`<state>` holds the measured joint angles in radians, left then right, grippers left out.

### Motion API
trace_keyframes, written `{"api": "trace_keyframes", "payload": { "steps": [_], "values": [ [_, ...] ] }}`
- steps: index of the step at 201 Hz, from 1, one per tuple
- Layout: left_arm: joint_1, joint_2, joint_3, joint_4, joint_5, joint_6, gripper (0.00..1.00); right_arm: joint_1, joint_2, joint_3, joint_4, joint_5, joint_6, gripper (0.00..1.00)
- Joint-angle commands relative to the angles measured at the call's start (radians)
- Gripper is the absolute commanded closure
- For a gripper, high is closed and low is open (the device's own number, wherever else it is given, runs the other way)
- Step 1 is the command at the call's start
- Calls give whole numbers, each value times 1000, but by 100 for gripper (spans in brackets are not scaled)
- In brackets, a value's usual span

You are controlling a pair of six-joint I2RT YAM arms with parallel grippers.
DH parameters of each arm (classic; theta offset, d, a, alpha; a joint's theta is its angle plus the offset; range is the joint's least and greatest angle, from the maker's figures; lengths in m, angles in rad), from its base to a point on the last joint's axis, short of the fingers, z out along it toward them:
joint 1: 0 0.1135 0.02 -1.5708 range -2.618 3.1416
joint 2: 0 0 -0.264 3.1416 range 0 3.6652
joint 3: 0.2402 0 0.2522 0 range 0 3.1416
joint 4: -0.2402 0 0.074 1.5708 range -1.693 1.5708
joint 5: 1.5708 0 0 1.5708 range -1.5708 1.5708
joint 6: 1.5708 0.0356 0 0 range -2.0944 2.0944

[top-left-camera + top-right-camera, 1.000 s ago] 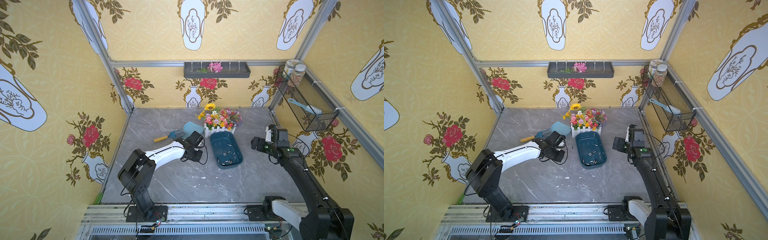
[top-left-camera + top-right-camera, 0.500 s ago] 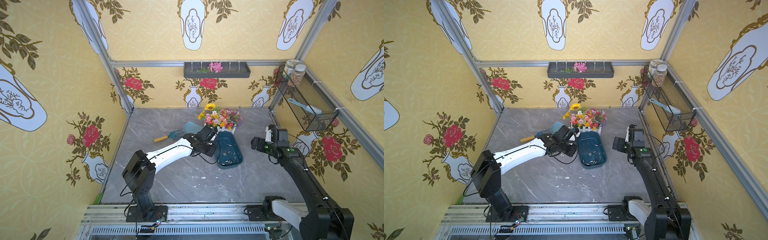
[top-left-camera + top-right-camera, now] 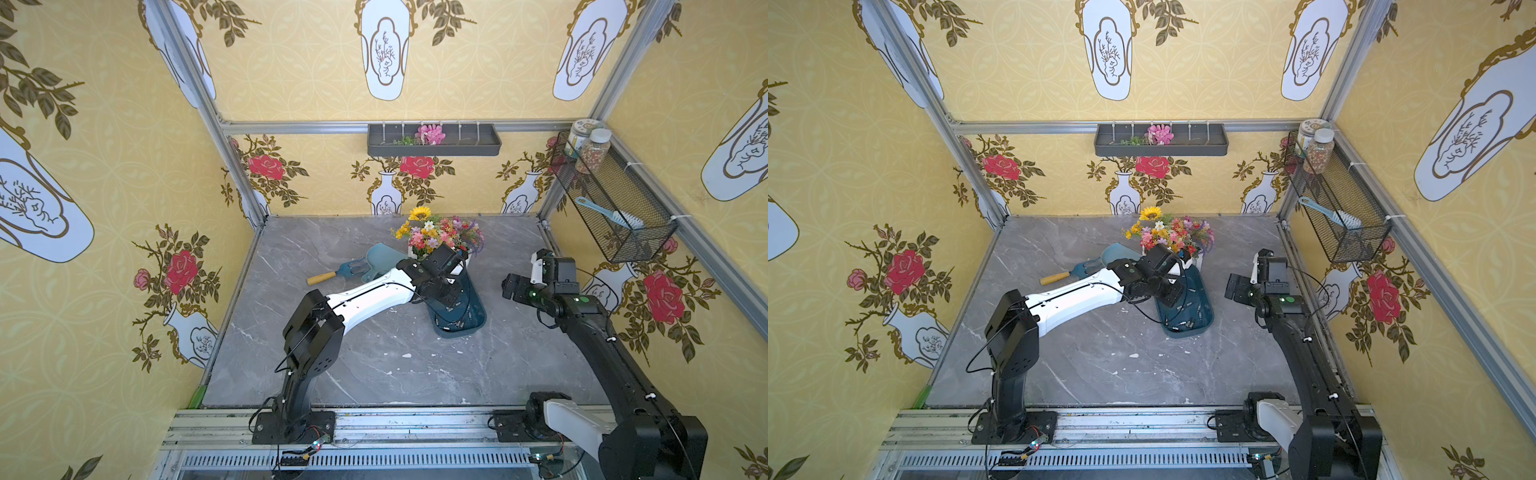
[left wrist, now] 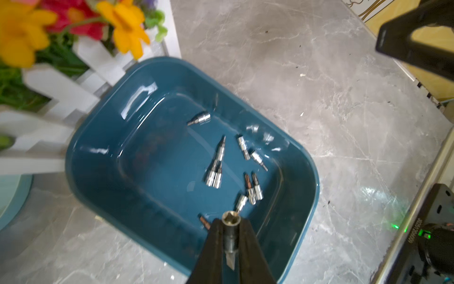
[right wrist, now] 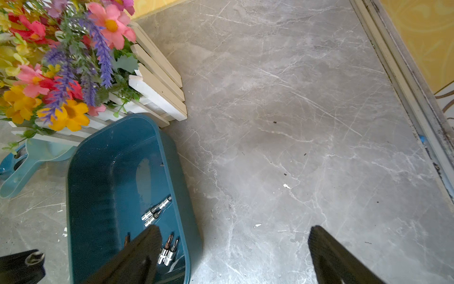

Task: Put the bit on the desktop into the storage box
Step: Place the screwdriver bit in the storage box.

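1. The bit (image 4: 231,242) is clamped between the fingers of my left gripper (image 4: 231,222). Its hex socket end pokes out past the tips and its pointy end faces back toward the wrist, so it's up off the desktop (image 3: 374,374).
2. That gripper hangs over the box (image 4: 98,172), above the end away from the flowers.
3. A bunch of loose bits (image 4: 216,169) lie on the box floor, mostly toward that same end.
4. The box sits on the desktop with its far end right by the white flower planter (image 3: 440,237). I can't tell if they touch.
5. My right gripper (image 5: 234,227) has its fingers spread wide with nothing between them, and hovers over bare desktop on the right of the box.
6. A light blue dustpan (image 3: 382,257) and a wooden-handled hand fork lie left of the planter.
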<state>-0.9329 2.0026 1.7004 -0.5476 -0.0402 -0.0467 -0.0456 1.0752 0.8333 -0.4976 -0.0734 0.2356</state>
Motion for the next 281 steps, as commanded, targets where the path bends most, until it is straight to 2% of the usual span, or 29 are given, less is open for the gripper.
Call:
{"api": "trace_keyframes", "payload": {
  "steps": [1,46,229,245,281],
  "values": [
    [-7,41,30,-8,32,25,88,0,2,-2,26,4,0,3],
    [-10,84,60,-9,38,26,88,-1,5,0,26,3,0,3],
    [-10,94,49,-9,-7,27,87,-1,9,-2,25,3,0,3],
    [-10,91,48,-11,-11,27,83,-1,9,-2,24,4,-1,3],
    [-10,73,44,-14,-30,18,59,0,9,-2,24,4,-2,3]
  ]
}}
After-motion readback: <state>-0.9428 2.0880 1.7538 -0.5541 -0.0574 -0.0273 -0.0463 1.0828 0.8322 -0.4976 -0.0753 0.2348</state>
